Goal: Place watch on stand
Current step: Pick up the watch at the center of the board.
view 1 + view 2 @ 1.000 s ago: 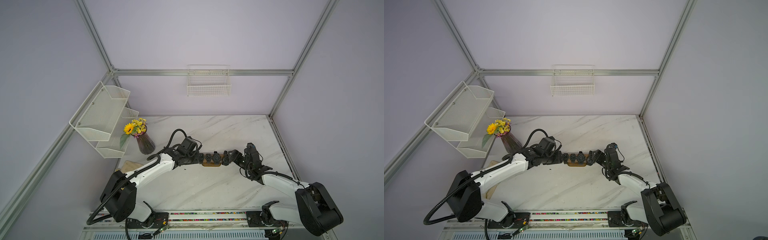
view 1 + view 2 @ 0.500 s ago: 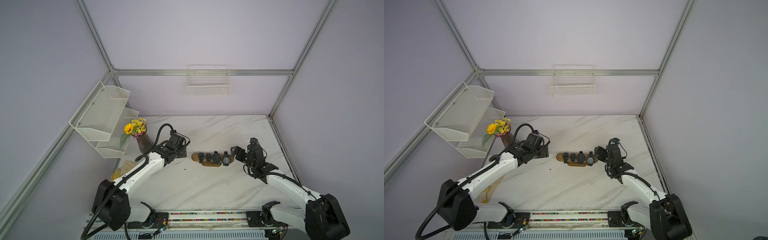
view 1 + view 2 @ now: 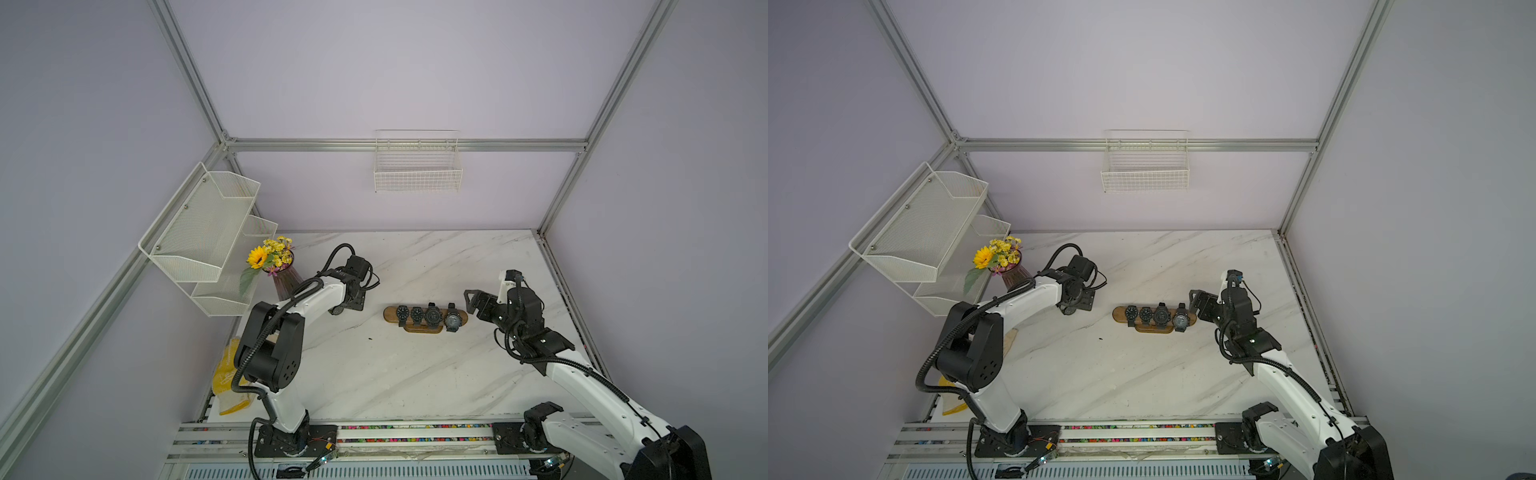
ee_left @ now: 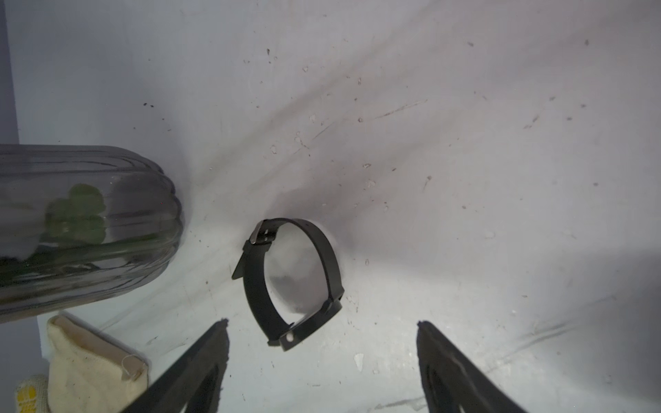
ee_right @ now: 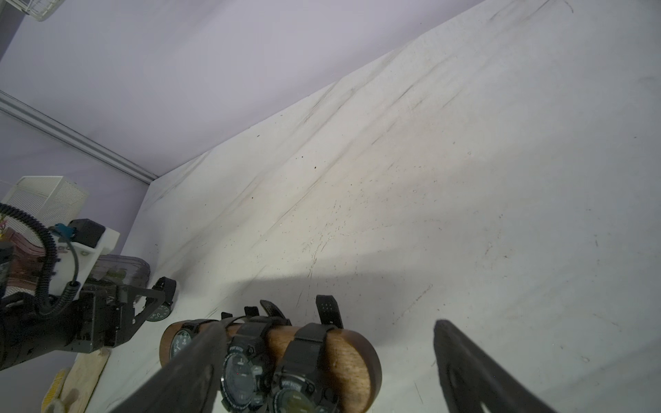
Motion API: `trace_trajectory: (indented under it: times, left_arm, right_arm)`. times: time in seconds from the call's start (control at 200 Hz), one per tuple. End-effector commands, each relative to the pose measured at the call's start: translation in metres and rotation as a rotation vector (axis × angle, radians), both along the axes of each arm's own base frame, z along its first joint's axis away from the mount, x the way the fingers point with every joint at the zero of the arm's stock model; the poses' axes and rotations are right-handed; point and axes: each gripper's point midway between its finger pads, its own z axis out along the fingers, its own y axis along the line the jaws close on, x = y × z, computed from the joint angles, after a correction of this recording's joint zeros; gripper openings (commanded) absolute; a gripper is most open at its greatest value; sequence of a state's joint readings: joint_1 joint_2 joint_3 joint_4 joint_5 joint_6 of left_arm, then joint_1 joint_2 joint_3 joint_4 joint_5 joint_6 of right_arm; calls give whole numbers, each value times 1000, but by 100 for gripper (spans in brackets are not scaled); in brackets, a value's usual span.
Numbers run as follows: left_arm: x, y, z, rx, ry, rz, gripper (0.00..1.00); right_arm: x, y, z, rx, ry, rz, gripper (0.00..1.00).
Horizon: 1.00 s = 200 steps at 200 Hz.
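1. Dark brown wood, rounded at both ends, forms the stand [image 5: 354, 357]; four chunky black watches [image 5: 246, 361] wrap its bar, just beside the right fingers [image 5: 472, 375].
2. Spread wide, the right fingers hold nothing; whether one touches the bar I cannot tell.
3. Equally spread and empty, the left fingers [image 4: 200, 364] flank a slim black watch [image 4: 257, 286] with a buckled strap loop, lying on the scuffed marble surface [image 4: 465, 143] just ahead of their tips.
4. Ribbed smoky glass vase [image 4: 89, 229] stands nearby.
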<state>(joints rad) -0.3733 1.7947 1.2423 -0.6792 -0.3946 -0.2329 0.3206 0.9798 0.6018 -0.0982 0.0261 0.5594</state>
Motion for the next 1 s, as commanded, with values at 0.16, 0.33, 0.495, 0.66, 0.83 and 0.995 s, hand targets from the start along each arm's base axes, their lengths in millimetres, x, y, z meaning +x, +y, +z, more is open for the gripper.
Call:
trace_trajectory:
  times: [0.16,0.33,0.495,0.66,0.83,0.995]
  left_arm:
    - [10,-10,-6,-42,44,-54,76]
    - [11,-9,-18,-60,81,-33,63]
    - [6,-6,-23,-67,100,6,51]
    - [-1,-1,-22,-52,126,52,42]
    - [-6,-1,-20,-79,117,85,29]
    - [-9,-5,-21,-119,115,102,16]
  right_arm:
    - [-9,-2,-13,-11,42,12,93]
    - [-9,-1,-12,-9,42,13,92]
    - [-10,-3,-13,-15,49,7,92]
    - [-10,-5,-12,-19,45,-2,92]
    - [-10,-5,-8,-26,47,1,92]
    - [-11,-5,-1,-36,30,9,92]
